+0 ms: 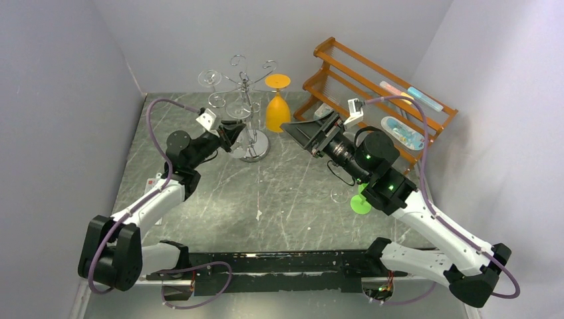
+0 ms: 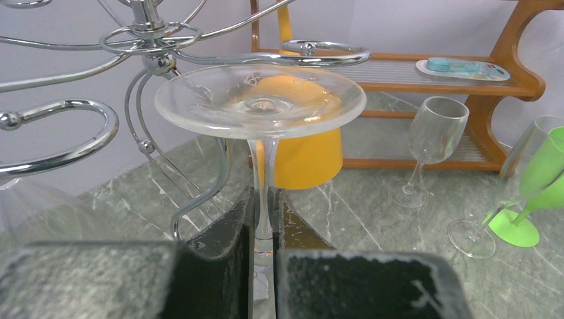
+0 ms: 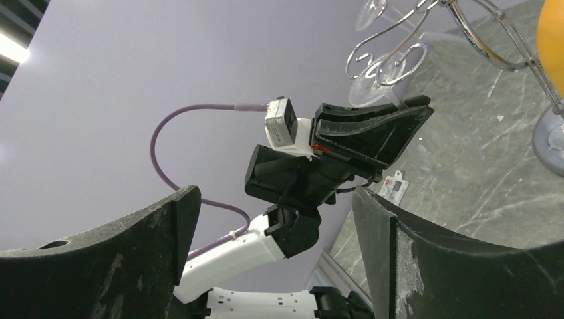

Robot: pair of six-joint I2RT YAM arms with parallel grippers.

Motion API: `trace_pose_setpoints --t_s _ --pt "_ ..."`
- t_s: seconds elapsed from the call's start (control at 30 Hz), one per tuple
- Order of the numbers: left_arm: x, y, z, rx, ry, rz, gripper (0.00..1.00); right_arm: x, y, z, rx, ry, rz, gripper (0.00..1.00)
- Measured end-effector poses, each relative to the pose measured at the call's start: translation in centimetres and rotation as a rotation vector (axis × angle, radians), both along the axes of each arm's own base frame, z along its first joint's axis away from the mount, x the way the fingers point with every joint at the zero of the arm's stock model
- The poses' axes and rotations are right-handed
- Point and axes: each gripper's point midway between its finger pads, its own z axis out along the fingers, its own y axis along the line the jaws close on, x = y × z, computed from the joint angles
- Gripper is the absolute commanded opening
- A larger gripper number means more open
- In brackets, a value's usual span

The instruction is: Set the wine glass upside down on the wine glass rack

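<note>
The left gripper [image 2: 264, 222], clenched on the stem of the inverted wine glass [image 2: 261, 103], holds its foot just beside a scroll arm of the wine glass rack [image 2: 149, 40], likely for hooking on; the right gripper [image 1: 299, 129] hangs released, apart.

Inverted wine glass [image 2: 261, 105] between jaws

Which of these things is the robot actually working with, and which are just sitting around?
In the job: clear wine glass, chrome wine glass rack, left gripper.
Lying about: orange glass, green glass, standing clear glass, wooden shelf.
</note>
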Motion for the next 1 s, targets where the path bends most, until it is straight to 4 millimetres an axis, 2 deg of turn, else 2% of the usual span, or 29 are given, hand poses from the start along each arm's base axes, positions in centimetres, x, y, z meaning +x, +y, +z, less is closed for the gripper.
trace_pose_setpoints --t_s 0.23,0.6,1.0 --pt "0.3 0.2 0.1 0.003 -0.008 0.02 0.05 -0.1 0.2 -0.1 0.004 -0.001 0.01 0.87" --pt "1.5 1.9 0.7 0.002 -0.032 0.138 0.05 -0.1 0.2 -0.6 0.005 0.009 0.012 0.85" --pt "1.7 2.4 2.1 -0.015 -0.089 0.171 0.05 -0.1 0.3 -0.9 0.014 0.021 0.014 0.84"
